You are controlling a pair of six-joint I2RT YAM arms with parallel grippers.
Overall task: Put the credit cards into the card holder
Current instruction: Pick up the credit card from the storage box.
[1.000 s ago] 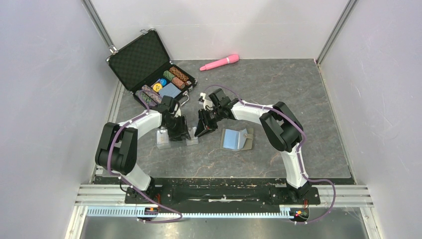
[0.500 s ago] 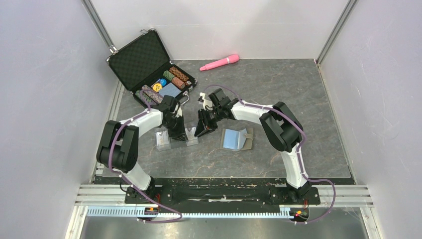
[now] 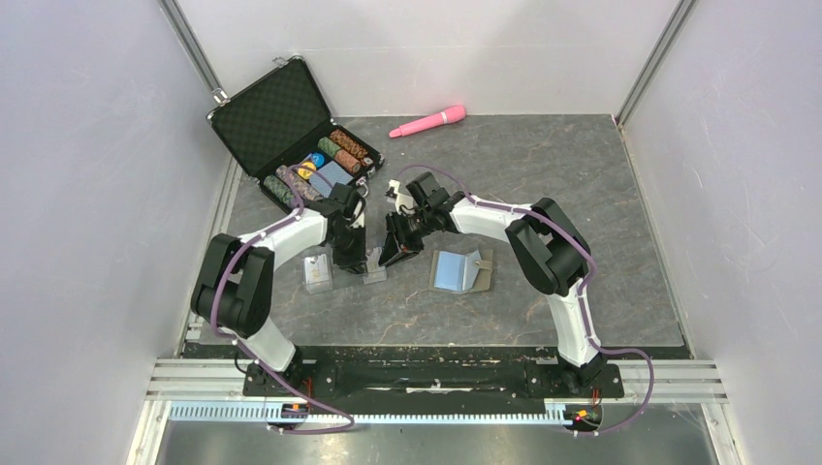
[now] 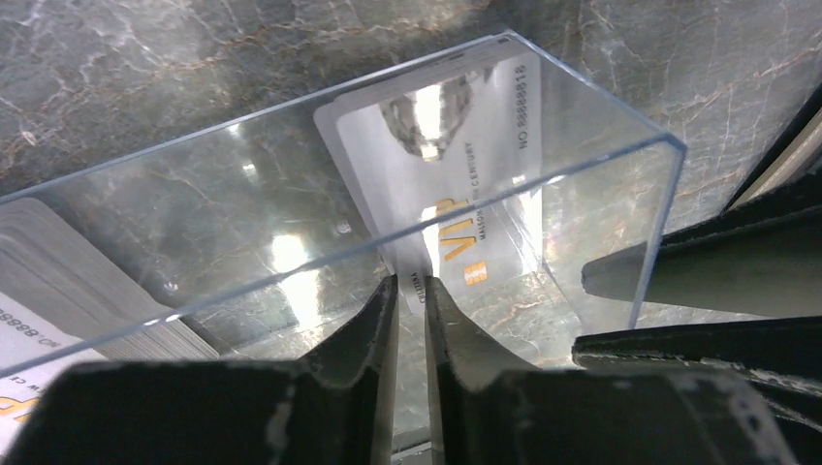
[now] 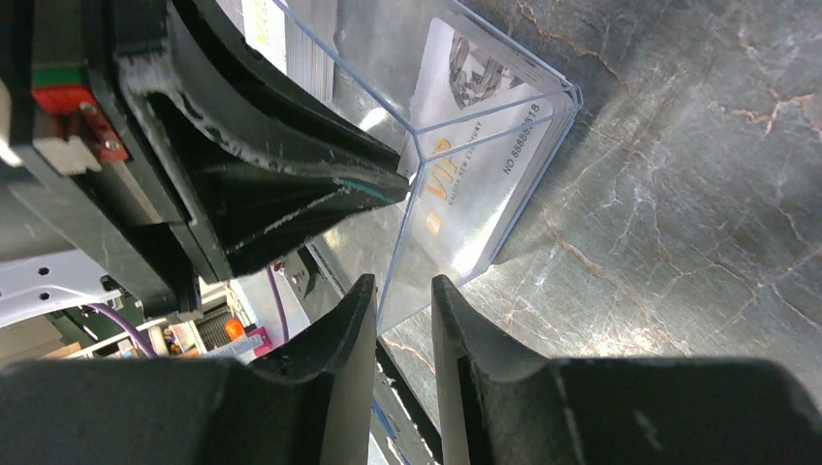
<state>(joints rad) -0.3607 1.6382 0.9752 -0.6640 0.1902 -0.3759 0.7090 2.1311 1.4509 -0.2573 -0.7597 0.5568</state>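
Top external: fixed, high behind the arm bases, tilted down and forward. It is far off, with the whole table (image 3: 562, 174) in frame.
Left wrist: sights along the left gripper (image 4: 407, 291), very near, into the clear box (image 4: 242, 184) straight ahead of its jaws.
Right wrist: sights along the right gripper (image 5: 402, 291), equally near, onto a corner of that box from the opposite side.
Both wrist views share the box and the credit cards (image 4: 456, 174) inside. Each catches the other's fingers beside its own jaws.
The top view holds all this, small, mid-table.

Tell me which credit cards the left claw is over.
The left claw is just over the small pile of VIP cards in the clear box, not the stack beside it.
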